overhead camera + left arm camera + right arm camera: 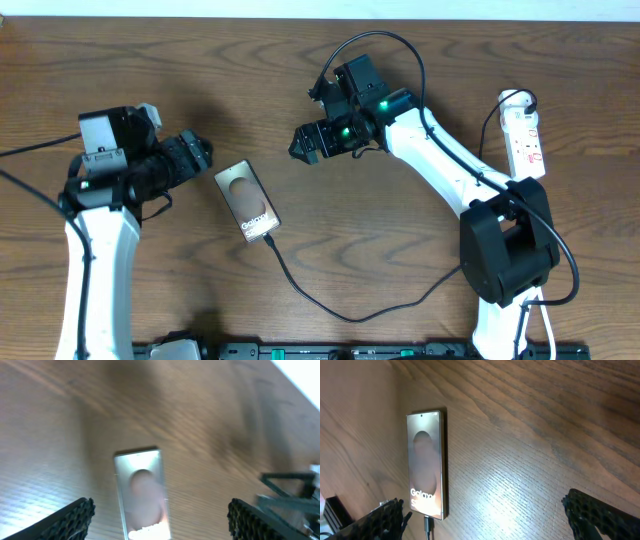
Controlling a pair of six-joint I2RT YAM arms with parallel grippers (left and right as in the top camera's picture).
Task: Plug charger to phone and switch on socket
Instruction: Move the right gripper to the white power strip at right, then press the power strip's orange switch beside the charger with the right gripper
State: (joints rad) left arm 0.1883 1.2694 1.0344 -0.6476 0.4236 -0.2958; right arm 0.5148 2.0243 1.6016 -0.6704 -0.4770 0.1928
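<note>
My left gripper [161,509] and right gripper [482,502] are open, empty. The charger [428,528] sits in the phone [425,460], frame left.

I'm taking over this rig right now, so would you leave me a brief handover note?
Left gripper: open, empty, raised well above the table, near the phone.
Right gripper: open, empty, clear of the phone.
Phone lies flat, screen up; the charger tip appears seated in its bottom end.
Socket lies on the right arm's side, untouched.
Done: plugging in, apparently. Left: switch on the socket; its switch position is unreadable.
</note>
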